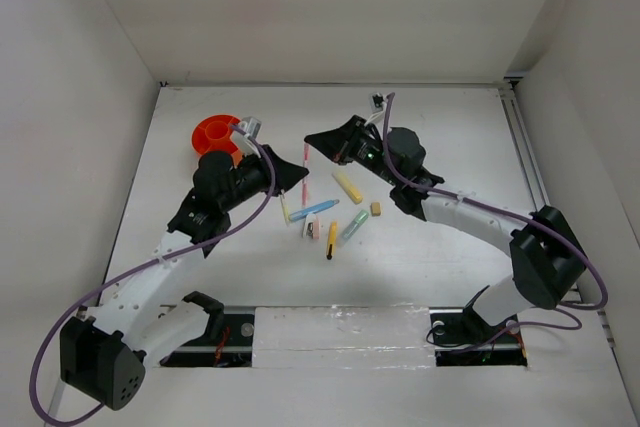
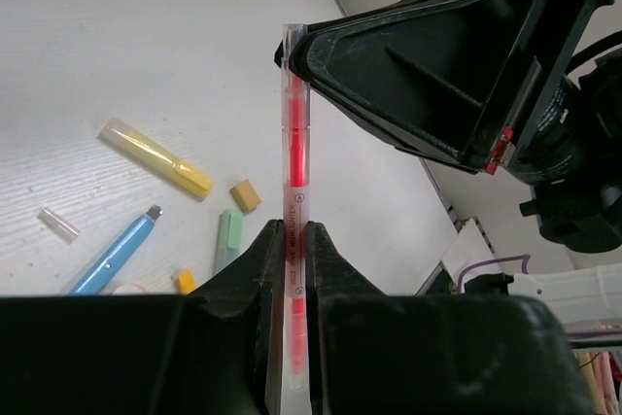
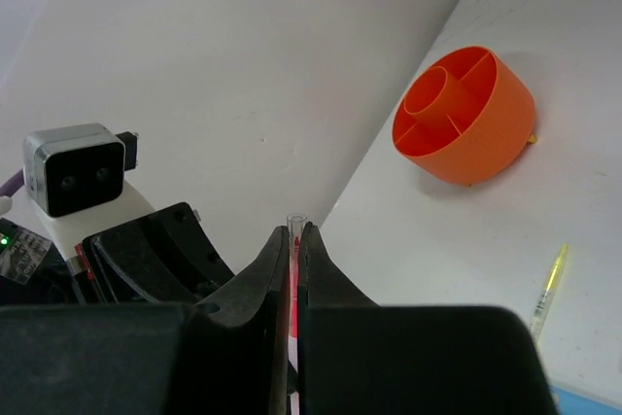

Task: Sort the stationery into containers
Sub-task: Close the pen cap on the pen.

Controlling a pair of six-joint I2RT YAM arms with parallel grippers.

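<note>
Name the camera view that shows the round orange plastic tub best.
Right wrist view: the round orange plastic tub sits whole, inner dividers and centre tube visible. Top external shows it small, partly hidden by the left arm. Left wrist view does not show it.

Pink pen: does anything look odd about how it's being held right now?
Yes. The pink pen is clamped by both grippers at once, the left gripper around its middle and the right gripper on one end. It spans between the arms, away from the orange tub.

The left arm (image 1: 232,183) hides the near side of the orange tub (image 1: 211,130).
</note>
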